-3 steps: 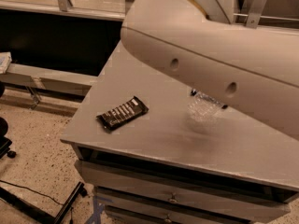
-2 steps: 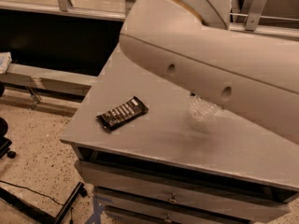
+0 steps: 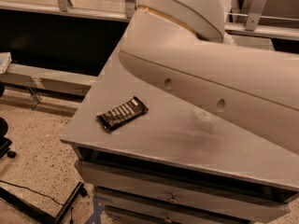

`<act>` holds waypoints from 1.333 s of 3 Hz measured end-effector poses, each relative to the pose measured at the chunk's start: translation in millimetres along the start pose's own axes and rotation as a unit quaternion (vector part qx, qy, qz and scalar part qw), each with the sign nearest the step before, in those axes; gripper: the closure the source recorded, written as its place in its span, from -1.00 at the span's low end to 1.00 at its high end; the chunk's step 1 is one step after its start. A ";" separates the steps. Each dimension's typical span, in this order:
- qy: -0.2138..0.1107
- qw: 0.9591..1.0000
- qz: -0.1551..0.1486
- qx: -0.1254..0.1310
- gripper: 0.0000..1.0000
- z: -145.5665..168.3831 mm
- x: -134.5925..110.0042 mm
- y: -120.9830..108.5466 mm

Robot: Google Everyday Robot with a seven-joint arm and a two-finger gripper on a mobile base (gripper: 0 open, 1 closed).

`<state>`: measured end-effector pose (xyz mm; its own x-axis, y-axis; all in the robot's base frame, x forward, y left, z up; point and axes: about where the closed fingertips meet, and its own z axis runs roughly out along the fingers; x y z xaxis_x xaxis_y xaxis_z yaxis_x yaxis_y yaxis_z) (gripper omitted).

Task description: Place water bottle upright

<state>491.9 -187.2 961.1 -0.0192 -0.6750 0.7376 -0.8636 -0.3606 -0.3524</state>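
Camera view, compared with a second ago: what differs?

The arm (image 3: 224,78) has come lower and further left, and its pale shell now covers most of the right and upper part of the scene. Less of the water bottle (image 3: 202,119) shows than before. Only a hazy, clear patch is left on the worktop (image 3: 154,139), just under the arm's lower edge. The snack bar (image 3: 122,113) has not moved.

Where is the gripper?

It is hidden behind the arm, above the bottle's patch. Whether it is open, closed or holding anything cannot be told, and neither can whether the bottle stands or lies.

How do things sit against the edges?

The snack bar lies flat and askew near the worktop's front left corner, close to the left edge but fully on the surface. The bottle's patch is further in, well apart from the bar and set back from the front edge. Bare worktop runs between the two and along the front. Below the front edge are drawers (image 3: 173,197). To the left, the speckled floor (image 3: 37,157) carries a thin black cable (image 3: 32,190).

Any writing?

The bar's dark wrapper has pale print, too small to read. No label shows on the bottle's visible part.
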 end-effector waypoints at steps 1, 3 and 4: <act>0.009 1.000 -0.017 0.007 1.00 0.2 1.6 1.6; 0.016 0.999 -0.039 0.015 1.00 -1.6 2.3 5.7; 0.021 0.999 -0.040 0.016 1.00 -1.6 2.8 6.5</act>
<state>485.4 -190.5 961.8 0.0285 -0.6162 0.7870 -0.8469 -0.4332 -0.3085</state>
